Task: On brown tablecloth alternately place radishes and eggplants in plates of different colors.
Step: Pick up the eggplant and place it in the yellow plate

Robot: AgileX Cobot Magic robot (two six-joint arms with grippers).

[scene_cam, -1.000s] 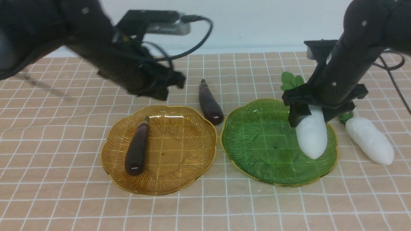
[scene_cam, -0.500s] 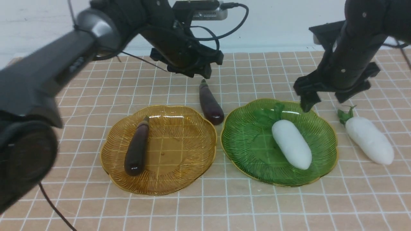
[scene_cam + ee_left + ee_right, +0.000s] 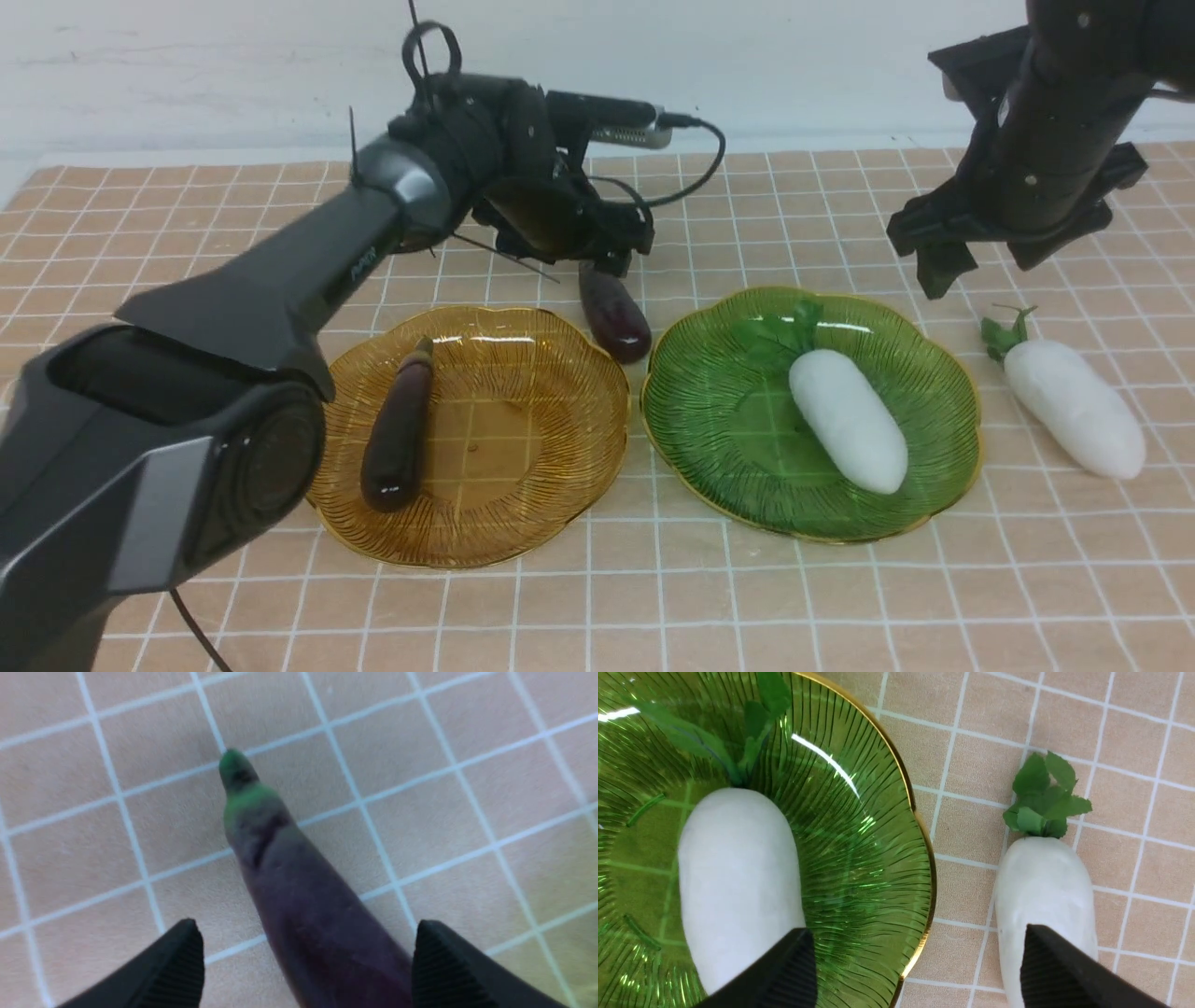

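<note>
On the brown tablecloth (image 3: 803, 597) an amber plate (image 3: 523, 504) holds one eggplant (image 3: 397, 429). A green plate (image 3: 719, 439) holds one radish (image 3: 848, 418). A second eggplant (image 3: 613, 313) lies on the cloth behind and between the plates. My left gripper (image 3: 616, 257) is open over its stem end, and in the left wrist view this eggplant (image 3: 303, 891) lies between the spread fingers (image 3: 184, 961). A second radish (image 3: 1074, 406) lies on the cloth right of the green plate. My right gripper (image 3: 971, 266) is open and empty above the green plate's right rim (image 3: 920, 826), between both radishes.
A white wall rises behind the cloth's far edge. The left arm reaches across the amber plate's far left side.
My right gripper has let the radish go into the green plate and risen up and to the right. My left gripper has swung right and come down over the loose eggplant.
</note>
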